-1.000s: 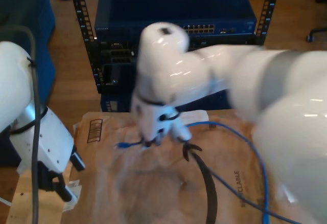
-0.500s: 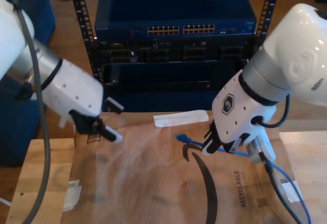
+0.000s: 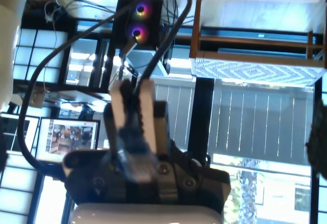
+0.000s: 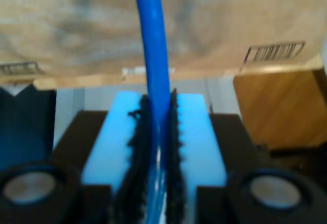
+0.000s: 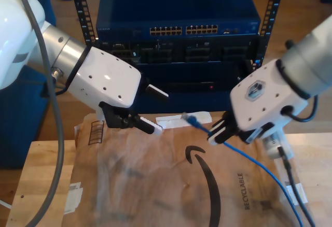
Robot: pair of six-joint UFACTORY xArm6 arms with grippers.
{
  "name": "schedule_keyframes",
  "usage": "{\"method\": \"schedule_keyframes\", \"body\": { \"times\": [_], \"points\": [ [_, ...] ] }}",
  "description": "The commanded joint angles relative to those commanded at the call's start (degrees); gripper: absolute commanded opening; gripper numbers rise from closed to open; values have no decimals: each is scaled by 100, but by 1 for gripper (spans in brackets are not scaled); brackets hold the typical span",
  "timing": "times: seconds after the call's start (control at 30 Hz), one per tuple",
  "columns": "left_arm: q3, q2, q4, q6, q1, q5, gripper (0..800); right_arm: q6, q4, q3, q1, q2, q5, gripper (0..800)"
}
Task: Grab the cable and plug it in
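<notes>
The thin blue cable (image 5: 249,160) has its clear plug (image 5: 190,118) raised above the brown paper, pointing toward the rack. My second gripper (image 5: 218,133), on the exterior view's right, is shut on the cable a short way behind the plug. The second wrist view has the cable (image 4: 153,55) pinched between the blue pads (image 4: 117,142) of my second gripper (image 4: 158,101). On the exterior view's left, my first gripper (image 5: 148,127) hovers over the paper's far edge, apart from the cable. In the first wrist view my first gripper (image 3: 134,88) has its fingers wide apart.
A blue network switch (image 5: 179,9) with a row of ports (image 5: 184,30) sits in a black rack (image 5: 83,19) behind the table. Brown paper (image 5: 155,185) covers the wooden table (image 5: 41,185). A white tape strip (image 5: 171,121) lies on the paper's far edge.
My second gripper has raised the cable's plug end and carried it toward the rack. My first gripper has swung in toward the middle of the paper's far edge.
</notes>
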Motion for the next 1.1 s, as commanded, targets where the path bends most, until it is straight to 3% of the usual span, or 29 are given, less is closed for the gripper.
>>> {"method": "schedule_keyframes", "body": {
  "times": [0.17,0.4,0.83,1.1],
  "points": [
    [-9,9,-387,-97,-9,237,797,-35,97,26,-62,9,105,20],
    [-9,62,-396,-659,-26,615,789,-185,334,9,-18,18,105,22],
    [26,70,-404,-484,-26,642,563,-176,343,9,0,79,88,22],
    [35,35,-404,-360,-18,633,489,-176,334,18,9,149,88,22]
  ]
}}
